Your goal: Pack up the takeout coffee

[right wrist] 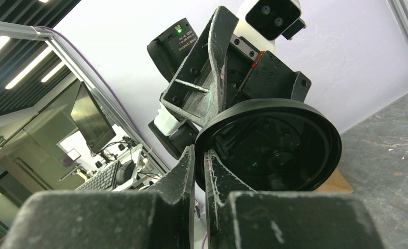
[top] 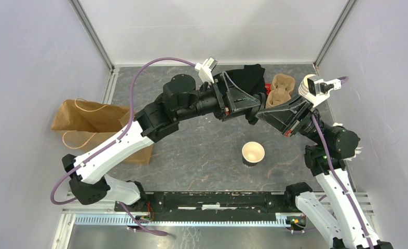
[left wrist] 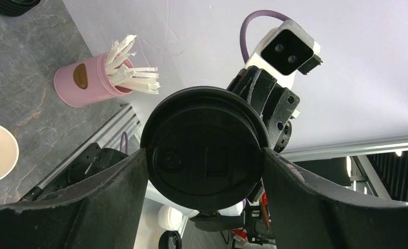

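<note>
Packing has barely begun, I judge: no capped coffee shows. One black lid (left wrist: 204,150) hangs in mid-air, the left tool (left wrist: 206,155) closed wide against its sides and the right tool (right wrist: 198,161) pinched on its rim. A lidless cup (top: 253,153) stands empty on the bench (top: 202,150). The cardboard carrier (top: 280,89) looks unfilled, and the paper bag (top: 90,116) lies at the left.

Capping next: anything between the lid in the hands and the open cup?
Nothing visible. The black sip lid is gripped by the left hand, its rim pinched by the right hand; the open paper cup stands alone on the table.
</note>
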